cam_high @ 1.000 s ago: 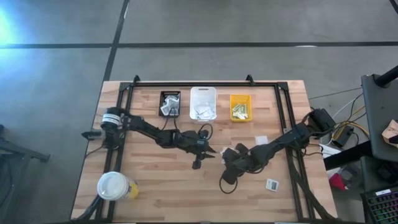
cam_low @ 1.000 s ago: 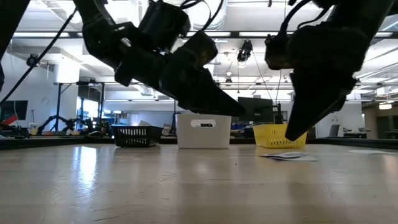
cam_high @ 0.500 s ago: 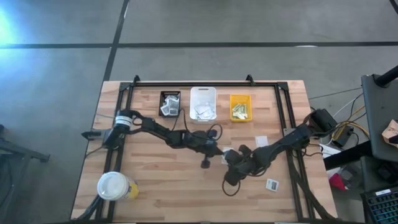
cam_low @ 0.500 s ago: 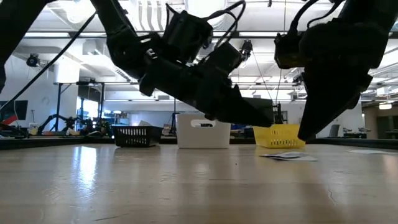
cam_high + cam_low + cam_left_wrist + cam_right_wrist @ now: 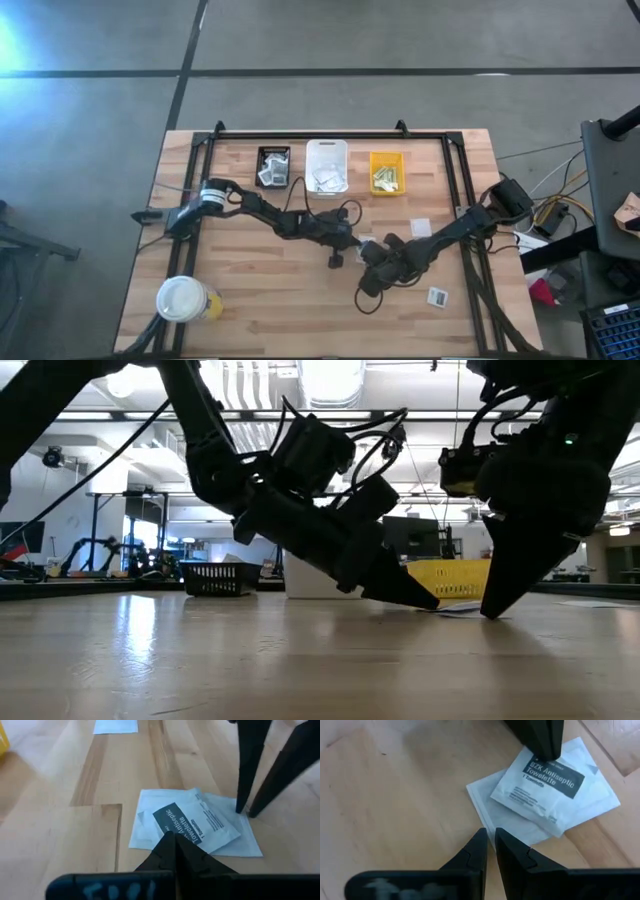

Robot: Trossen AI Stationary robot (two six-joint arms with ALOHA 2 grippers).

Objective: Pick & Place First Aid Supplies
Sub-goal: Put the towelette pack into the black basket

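Observation:
Two first aid supplies lie stacked near the table's middle: a white towelette packet with a dark printed patch [image 5: 192, 826] rests flat on a plain white packet [image 5: 235, 845]. My left gripper [image 5: 169, 836] reaches in from the table's left, shut, its tips on the top packet. My right gripper [image 5: 487, 834] comes from the right and points steeply down. It shows a narrow gap and stands at the lower packet's edge [image 5: 481, 810]; I cannot tell whether it touches. In the low view both grippers [image 5: 430, 603] [image 5: 490, 613] reach table level. My left gripper rests its shut fingertips [image 5: 545, 750] on the top packet at the edge of its dark printed patch [image 5: 172, 822]. The fingers slant down from the table's left. The packet lies flat on the lower packet, which lies on the table.
A black bin [image 5: 272, 166], a white bin [image 5: 327, 165] and a yellow bin [image 5: 386, 172] stand in a row at the far edge. Two more packets lie at the right [image 5: 421, 227] [image 5: 437, 296]. A white-lidded cup [image 5: 182, 298] stands at the near left.
My left gripper has gone toward the table's right edge and down, until its tips reached the stacked packets. My right gripper has sunk a little to table level beside them. The packets have stayed where they were.

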